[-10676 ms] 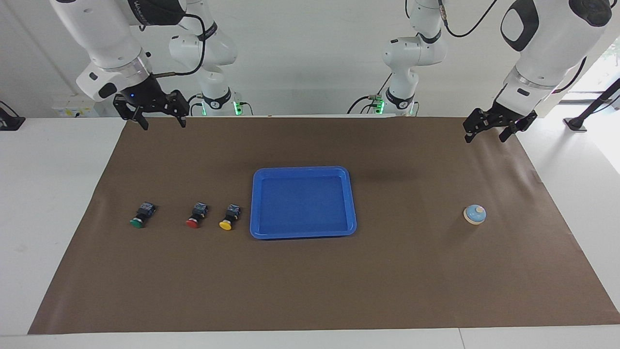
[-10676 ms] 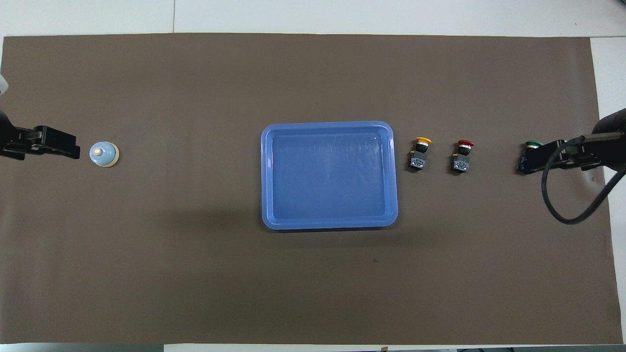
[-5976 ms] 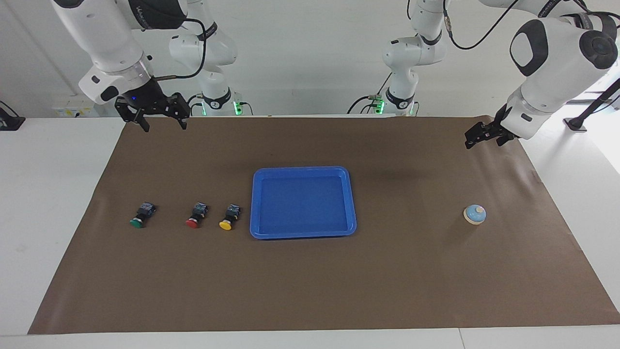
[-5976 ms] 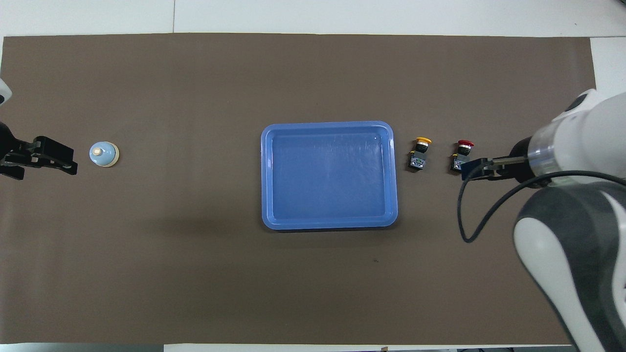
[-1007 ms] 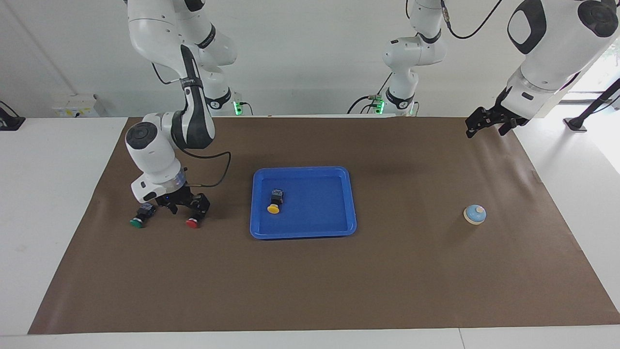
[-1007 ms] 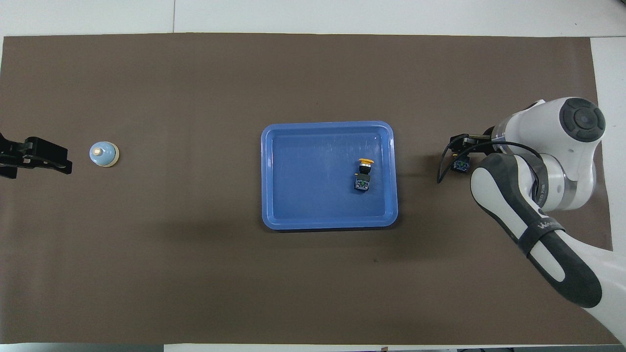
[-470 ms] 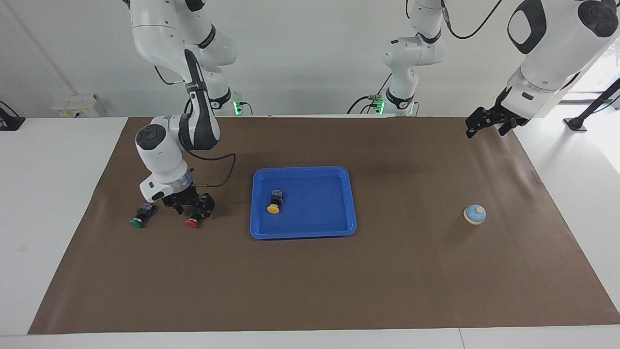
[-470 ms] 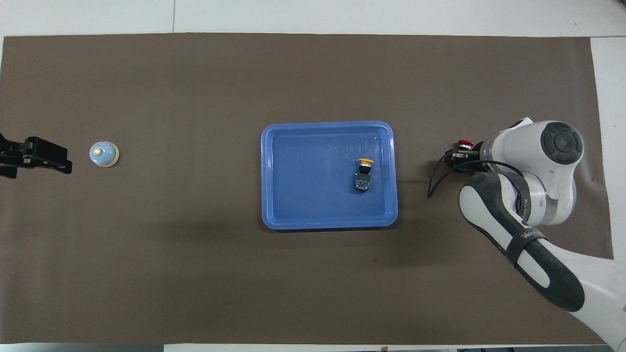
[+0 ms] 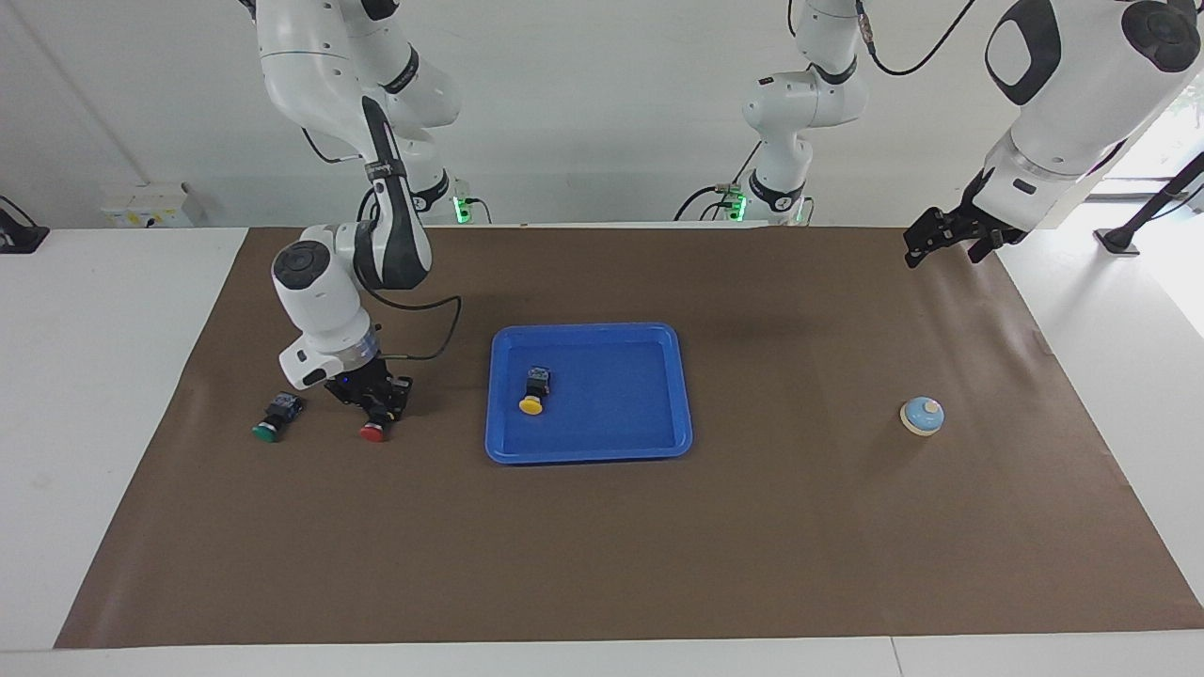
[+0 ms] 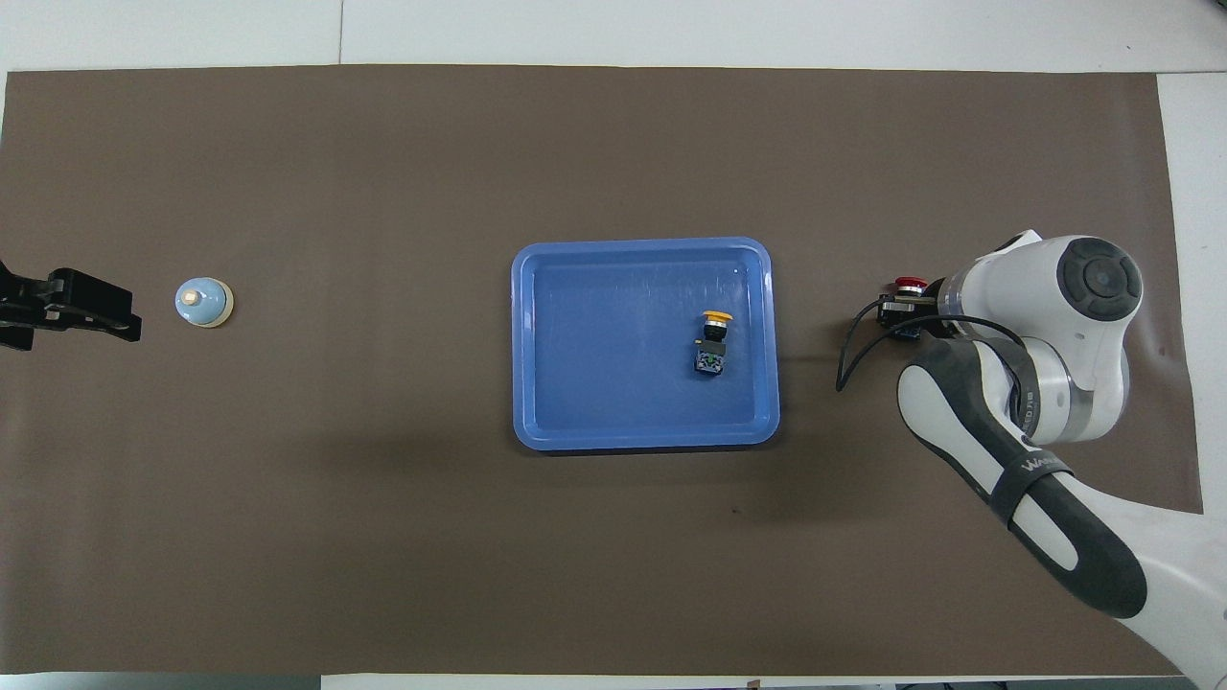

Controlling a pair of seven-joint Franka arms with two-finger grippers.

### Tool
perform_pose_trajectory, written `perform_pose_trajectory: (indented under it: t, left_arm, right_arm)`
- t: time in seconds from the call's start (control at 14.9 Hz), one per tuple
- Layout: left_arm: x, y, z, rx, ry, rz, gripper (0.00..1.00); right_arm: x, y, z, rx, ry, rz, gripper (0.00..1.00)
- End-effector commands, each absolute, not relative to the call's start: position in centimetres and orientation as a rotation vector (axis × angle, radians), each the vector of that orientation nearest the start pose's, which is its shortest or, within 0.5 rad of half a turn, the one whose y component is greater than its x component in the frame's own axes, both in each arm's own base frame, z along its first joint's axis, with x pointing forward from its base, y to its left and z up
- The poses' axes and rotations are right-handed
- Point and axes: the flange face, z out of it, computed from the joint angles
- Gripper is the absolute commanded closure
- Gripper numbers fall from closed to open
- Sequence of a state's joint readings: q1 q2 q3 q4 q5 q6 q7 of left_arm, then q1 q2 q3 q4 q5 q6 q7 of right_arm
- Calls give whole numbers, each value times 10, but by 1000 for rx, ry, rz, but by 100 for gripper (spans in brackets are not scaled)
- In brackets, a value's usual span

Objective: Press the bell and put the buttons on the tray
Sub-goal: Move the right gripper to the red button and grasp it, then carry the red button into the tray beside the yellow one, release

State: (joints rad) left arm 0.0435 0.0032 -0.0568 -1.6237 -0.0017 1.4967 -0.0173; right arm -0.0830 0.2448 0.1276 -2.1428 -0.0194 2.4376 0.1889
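The blue tray (image 9: 588, 330) (image 10: 642, 247) lies mid-table with the yellow button (image 9: 533, 391) (image 10: 711, 341) on its side in it. My right gripper (image 9: 377, 408) (image 10: 899, 312) is down at the mat, shut on the black body of the red button (image 9: 373, 432) (image 10: 909, 283). The green button (image 9: 274, 419) lies beside it, toward the right arm's end; the right arm hides it in the overhead view. The light-blue bell (image 9: 922, 416) (image 10: 203, 302) sits toward the left arm's end. My left gripper (image 9: 945, 243) (image 10: 88, 309) waits open in the air over the left arm's end of the mat.
A brown mat (image 9: 602, 545) covers the table, with white tabletop (image 9: 103, 395) showing at both ends. The right arm's cable (image 9: 428, 343) loops between its wrist and the tray.
The right gripper's fingers have closed from wide open onto the red button's body, and its wrist has shifted slightly toward the tray. The left arm has not moved.
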Motion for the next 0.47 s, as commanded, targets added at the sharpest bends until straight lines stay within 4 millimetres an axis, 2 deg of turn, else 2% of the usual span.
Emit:
perform_pose_trajectory:
  t: [0.0, 0.2, 0.34, 0.4]
  left_arm:
    - [538, -6, 593, -3133, -15, 190, 0]
    - [538, -6, 593, -3133, -15, 190, 0]
    - [538, -6, 593, -3133, -15, 190, 0]
    - [538, -5, 593, -3133, -17, 190, 0]
  right_arm:
    - [597, 58, 351, -3095, 141, -40, 100]
    - [618, 114, 398, -3082, 150, 6, 100]
    - [616, 164, 413, -3077, 180, 8, 100]
    - [610, 190, 414, -3079, 172, 13, 100]
